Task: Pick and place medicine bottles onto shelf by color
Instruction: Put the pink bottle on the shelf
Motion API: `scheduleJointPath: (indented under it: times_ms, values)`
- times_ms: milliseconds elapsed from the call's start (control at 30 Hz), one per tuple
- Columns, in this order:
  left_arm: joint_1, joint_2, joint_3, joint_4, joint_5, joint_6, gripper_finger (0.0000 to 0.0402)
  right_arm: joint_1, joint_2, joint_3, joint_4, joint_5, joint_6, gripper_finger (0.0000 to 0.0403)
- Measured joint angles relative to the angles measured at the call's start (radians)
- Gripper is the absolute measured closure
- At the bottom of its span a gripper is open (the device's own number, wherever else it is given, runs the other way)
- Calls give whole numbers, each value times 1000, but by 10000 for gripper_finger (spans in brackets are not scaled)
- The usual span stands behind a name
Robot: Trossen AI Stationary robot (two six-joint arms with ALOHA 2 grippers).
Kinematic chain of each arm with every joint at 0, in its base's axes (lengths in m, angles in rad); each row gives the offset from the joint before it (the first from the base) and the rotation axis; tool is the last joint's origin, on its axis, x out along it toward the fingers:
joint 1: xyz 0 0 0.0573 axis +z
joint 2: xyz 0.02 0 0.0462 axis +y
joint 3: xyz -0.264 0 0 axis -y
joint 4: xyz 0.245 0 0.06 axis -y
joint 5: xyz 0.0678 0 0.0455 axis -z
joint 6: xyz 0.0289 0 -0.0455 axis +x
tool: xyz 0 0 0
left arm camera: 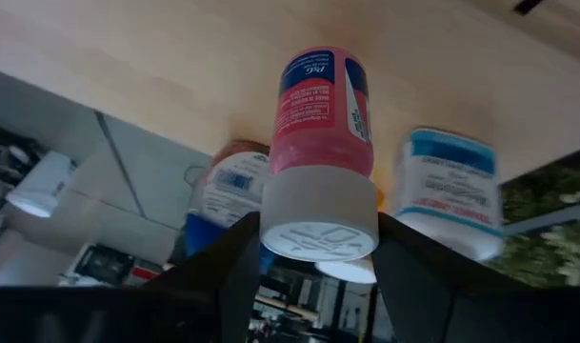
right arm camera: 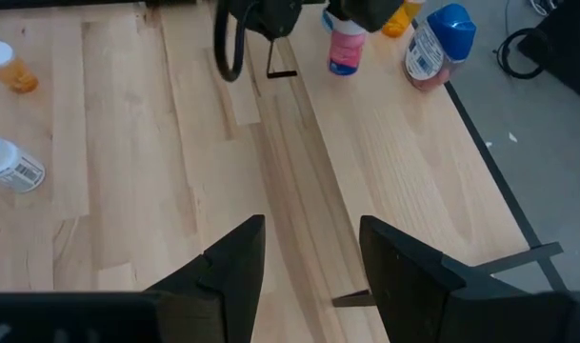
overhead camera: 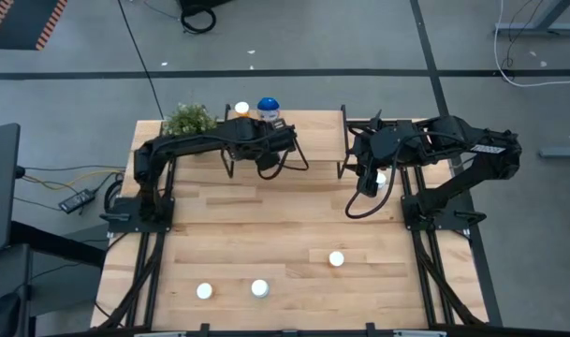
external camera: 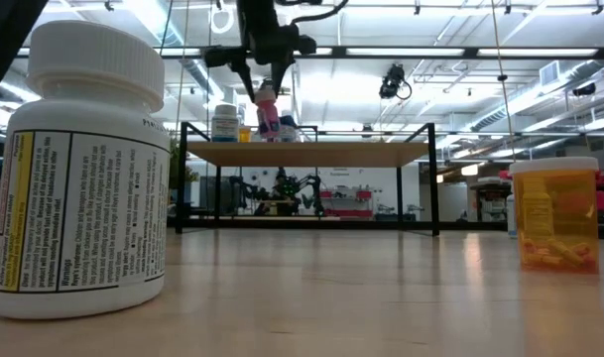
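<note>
My left gripper (external camera: 267, 97) is shut on a pink, white-capped bottle (left arm camera: 323, 105) over the left part of the light-wood shelf (external camera: 302, 154), at the table's far side. In the high view the gripper (overhead camera: 269, 150) hides the bottle. Beside it on the shelf stand a blue-lidded bottle (overhead camera: 268, 106), an orange one (overhead camera: 241, 109) and a bluish-white one (left arm camera: 451, 191). My right gripper (right arm camera: 309, 257) is open and empty, off the shelf's right end (overhead camera: 366, 187). My left gripper pinches the pink bottle's white cap (left arm camera: 320, 211) between its two fingers (left arm camera: 237, 262), one on each side. The fingers come from above, pointing down. The bottle stays upright below them, its base at the shelf board; I cannot tell whether it touches it.
A white-capped bottle (overhead camera: 381, 178) stands close by my right gripper. Three more stand near the table's front: one orange (overhead camera: 336, 258), two others (overhead camera: 259, 288) (overhead camera: 204, 291). A green plant (overhead camera: 189, 119) stands left of the shelf. The middle of the table (overhead camera: 266, 220) is bare wood.
</note>
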State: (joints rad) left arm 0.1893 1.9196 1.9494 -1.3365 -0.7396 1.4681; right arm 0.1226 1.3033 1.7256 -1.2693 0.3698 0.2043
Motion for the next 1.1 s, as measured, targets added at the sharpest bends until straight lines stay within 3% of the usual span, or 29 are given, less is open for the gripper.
scheduleJointPath:
  times_ms: [433,733,1100]
  values:
    - [22,14,-1,42,56,122,201,0,0,0,0,0,-8,221]
    - [46,14,-1,40,58,124,207,0,0,0,0,-3,-8,221]
    - [42,14,-1,64,101,82,170,0,0,0,0,-4,-8,221]
